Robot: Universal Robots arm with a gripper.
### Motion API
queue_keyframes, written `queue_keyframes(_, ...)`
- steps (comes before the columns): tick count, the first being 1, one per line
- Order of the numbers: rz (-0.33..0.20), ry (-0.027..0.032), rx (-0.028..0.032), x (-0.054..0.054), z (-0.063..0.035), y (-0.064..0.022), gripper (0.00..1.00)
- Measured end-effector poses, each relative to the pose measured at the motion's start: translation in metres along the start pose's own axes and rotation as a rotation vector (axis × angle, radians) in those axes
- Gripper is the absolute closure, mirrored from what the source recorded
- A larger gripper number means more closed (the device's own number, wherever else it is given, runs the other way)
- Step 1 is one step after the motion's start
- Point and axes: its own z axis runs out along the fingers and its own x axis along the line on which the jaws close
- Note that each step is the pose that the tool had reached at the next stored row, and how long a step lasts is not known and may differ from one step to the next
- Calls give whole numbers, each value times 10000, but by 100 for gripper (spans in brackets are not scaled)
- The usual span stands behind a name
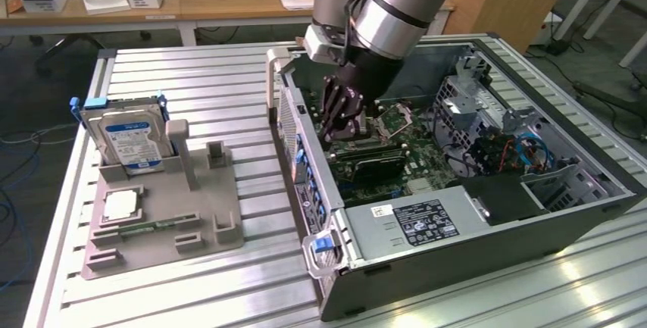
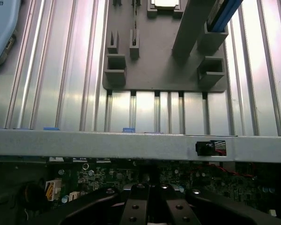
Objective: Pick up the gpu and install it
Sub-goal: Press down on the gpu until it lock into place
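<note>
Green motherboard, grey case

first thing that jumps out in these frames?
The robot arm plunging into the open computer case, with its gripper shut low over the motherboard. Next, on the exterior view's left, the grey fixture tray on the slatted aluminium table, holding an upright silver hard drive with a blue-white label.
</note>
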Motion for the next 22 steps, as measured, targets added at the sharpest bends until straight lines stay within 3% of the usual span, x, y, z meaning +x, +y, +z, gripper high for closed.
queue_keyframes(11, -3, 1, -2, 16, 1, -7, 90)
queue_keyframes(20, 0, 0, -1, 1, -2, -103, 90)
queue_keyframes(22, -2, -2, -53, 1, -7, -124, 90)
